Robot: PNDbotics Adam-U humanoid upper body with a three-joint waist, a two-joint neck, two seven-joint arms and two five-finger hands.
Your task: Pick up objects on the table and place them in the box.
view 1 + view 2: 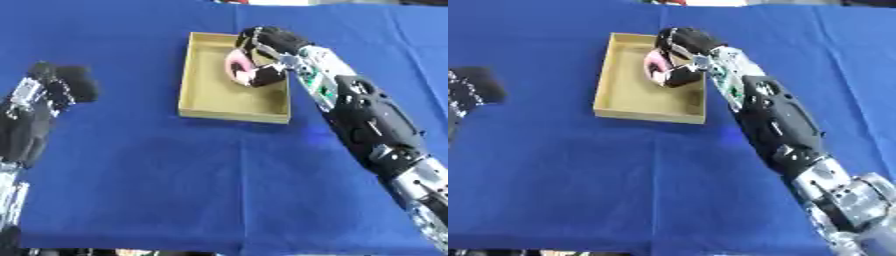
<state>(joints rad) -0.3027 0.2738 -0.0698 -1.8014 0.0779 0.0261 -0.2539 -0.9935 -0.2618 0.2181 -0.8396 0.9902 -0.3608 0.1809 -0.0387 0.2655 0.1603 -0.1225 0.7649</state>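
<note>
Curling its fingers round a pink rounded object (237,64), the right hand (267,47) hovers over the shallow cardboard box (203,100).

One box, one pink thing, two hands, one cloth.
A single tan box (210,107) sits far on one blue cloth (219,190); one pink thing (236,65) shows over it; one hand (271,42) at right, one hand (66,82) at left.

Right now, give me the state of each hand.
Left hand: fingers curled, holding nothing, out over the blue cloth.
Right hand: curled round a pink object over the box.
</note>
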